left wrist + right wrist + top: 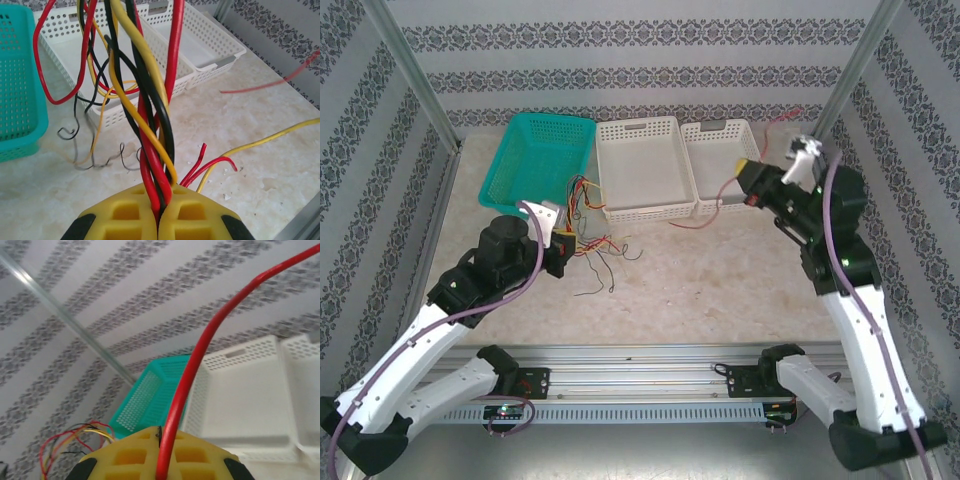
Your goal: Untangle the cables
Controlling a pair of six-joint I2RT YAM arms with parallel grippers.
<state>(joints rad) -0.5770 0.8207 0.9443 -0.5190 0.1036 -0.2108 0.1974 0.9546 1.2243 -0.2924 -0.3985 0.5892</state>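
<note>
Left gripper (159,210) clamps twisted cables (150,130); right gripper (161,450) nips one red wire (182,390). Thin, floppy, light; prob. best held nr ends.

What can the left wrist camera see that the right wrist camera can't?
Left wrist view: the left gripper, its jaws shut on a twisted bunch of red, yellow and black cables, with the pale table underneath.

Right wrist view: the right gripper, its jaws shut on one red cable that curves up in front of the patterned wall.

Both views: the teal basket and the white baskets.
</note>
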